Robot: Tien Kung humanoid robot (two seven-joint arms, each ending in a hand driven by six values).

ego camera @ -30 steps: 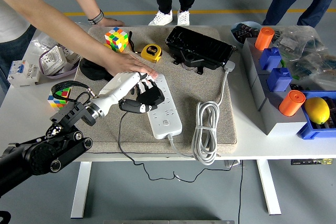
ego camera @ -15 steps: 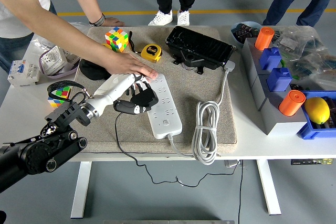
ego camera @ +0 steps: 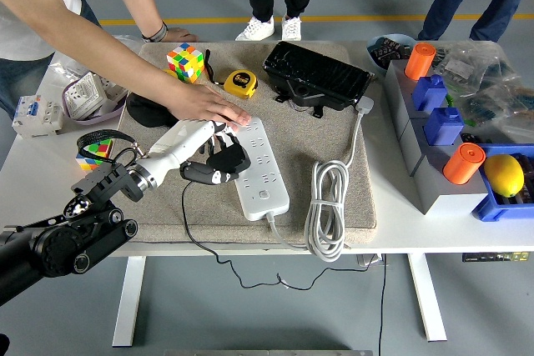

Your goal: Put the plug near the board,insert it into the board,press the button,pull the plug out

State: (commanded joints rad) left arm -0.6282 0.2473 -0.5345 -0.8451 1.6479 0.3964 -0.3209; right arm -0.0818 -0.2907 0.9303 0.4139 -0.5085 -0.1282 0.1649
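Since the earlier frames the left hand (ego camera: 219, 153) has barely moved with the plug, and the black body still overlaps the strip's left edge, while the person's hand has stayed pressed on the far end. From the head view, the left hand's white and black fingers are curled around the black plug (ego camera: 224, 162), whose thin black cable trails down off the table's near edge; whether the prongs are fully clear of the board is hard to judge, since the fingers cover that side. The white power board (ego camera: 262, 172) lies lengthwise on the beige mat (ego camera: 334, 135), its button near the end closest to the camera, and its thick white cord (ego camera: 328, 208) is coiled just to its right. A person's hand (ego camera: 207, 105) reaches in from the upper left and lies flat on the board's far end, just above the robot's fingers. Behind, on the mat, sit a Rubik's cube (ego camera: 185, 62), a yellow tape measure (ego camera: 240, 83) and a black case (ego camera: 317, 74). The robot's right arm does not show.
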